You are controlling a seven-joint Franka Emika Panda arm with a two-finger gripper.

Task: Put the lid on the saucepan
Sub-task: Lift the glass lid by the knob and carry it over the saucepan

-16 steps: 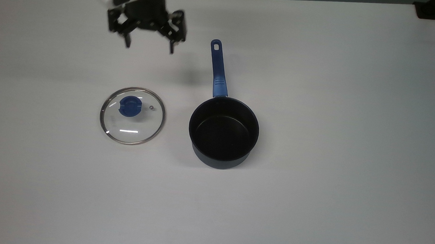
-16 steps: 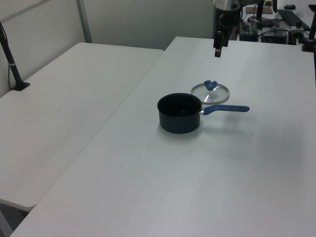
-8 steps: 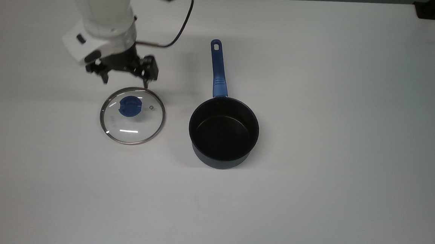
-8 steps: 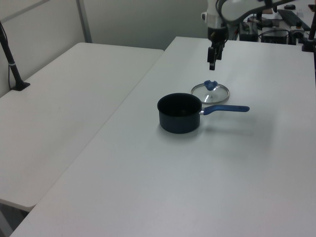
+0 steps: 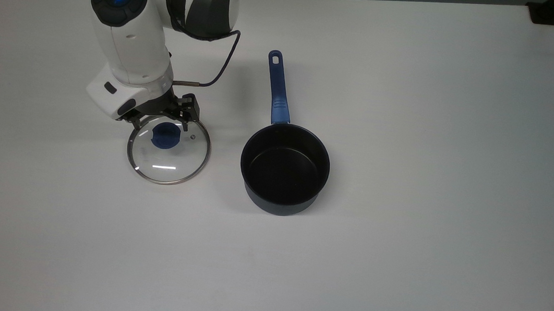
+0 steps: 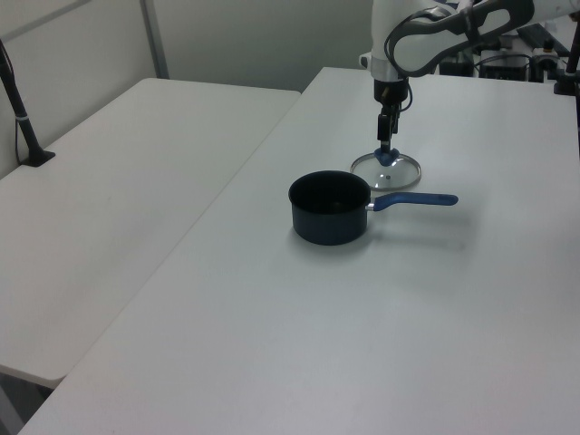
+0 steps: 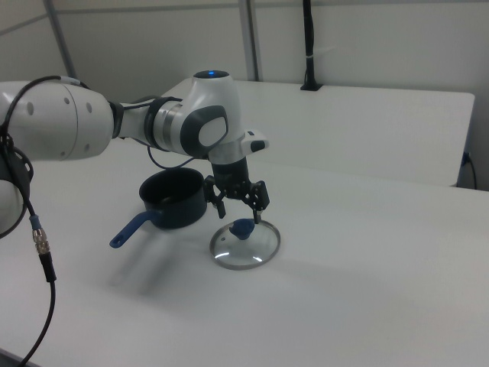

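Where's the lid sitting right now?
In the top view the lid lies flat on the white table, apart from the saucepan on the top view's left, with the open gripper just above its blue knob.

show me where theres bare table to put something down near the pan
Bare table lies on the top view's right of the saucepan and along the whole near edge below it. Crowded: the top view's left, where the open tool hovers over the lid.
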